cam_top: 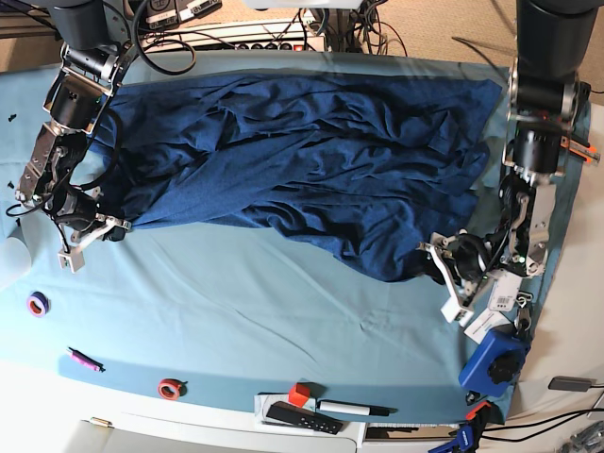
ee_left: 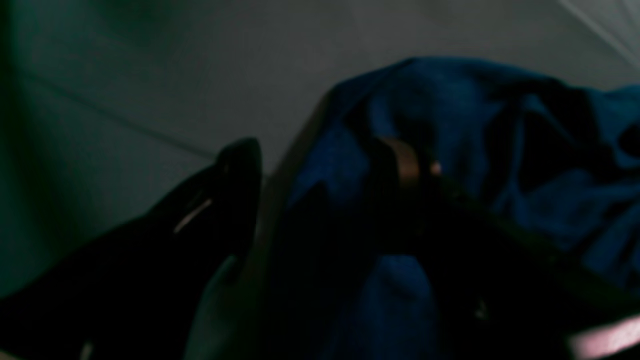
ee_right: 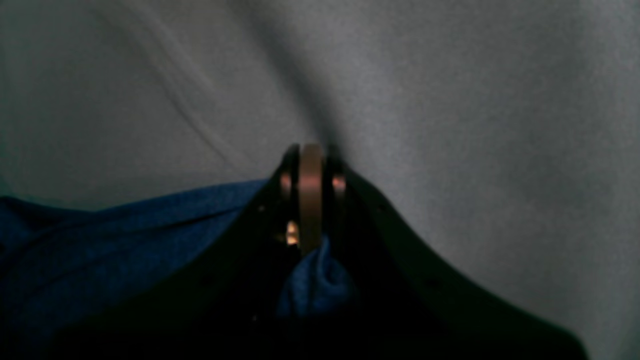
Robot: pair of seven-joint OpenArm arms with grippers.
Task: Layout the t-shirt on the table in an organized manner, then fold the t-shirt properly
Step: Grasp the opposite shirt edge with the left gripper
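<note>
We are working over the wide rectangular table under its smooth light teal cloth (cam_top: 283,311), and across its far half lies the large dark heathered-blue knit t-shirt (cam_top: 311,151), stretched sideways between our two arms but heavily rumpled, with deep diagonal folds and its near edge sagging toward the left arm's side. We judge that we are in the laying-out step; folding has not begun, since no clean outline of the shirt shows yet. Our right gripper (ee_right: 311,200) sits at the shirt's corner on the base view's left, its jaws pressed together on a pinch of the blue cloth, a small tuft of which pokes out below the fingertips in the right wrist view. Our left gripper (cam_top: 444,274) is moving at the opposite lower corner with its jaws spread apart; in the left wrist view one dark finger (ee_left: 240,170) stands clear over bare table while the other is down among the fabric, holding nothing that we can see. Next, we think, the left gripper must find a fresh hold on that bunched hem and draw it outward and toward us, against the right gripper's anchor, to flatten the folds.
</note>
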